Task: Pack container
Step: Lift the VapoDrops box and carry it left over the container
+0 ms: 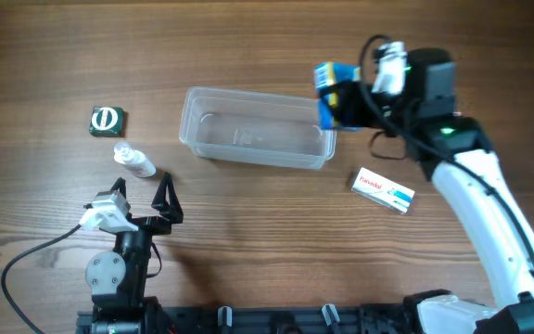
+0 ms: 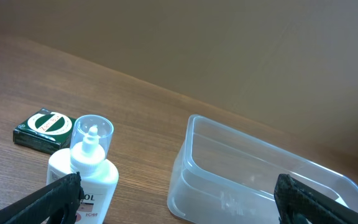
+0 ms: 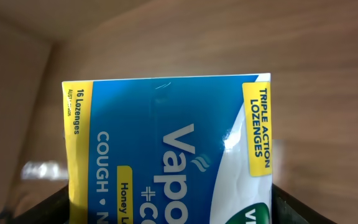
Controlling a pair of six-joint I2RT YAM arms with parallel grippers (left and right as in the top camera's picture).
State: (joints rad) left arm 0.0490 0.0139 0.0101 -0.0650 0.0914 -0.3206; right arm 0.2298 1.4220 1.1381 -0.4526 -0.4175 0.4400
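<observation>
The clear plastic container [image 1: 253,128] lies empty in the middle of the table; it also shows in the left wrist view [image 2: 253,177]. My right gripper [image 1: 336,97] is shut on a blue and yellow lozenge box [image 1: 330,91] and holds it above the container's right end. That box fills the right wrist view [image 3: 166,155]. My left gripper [image 1: 142,193] is open and empty near the front left, just below a small white bottle [image 1: 134,161], which stands behind the left finger in the left wrist view [image 2: 82,171].
A small dark green box [image 1: 108,121] lies at the left, also in the left wrist view [image 2: 44,129]. A white medicine box [image 1: 384,191] lies to the right of the container, under my right arm.
</observation>
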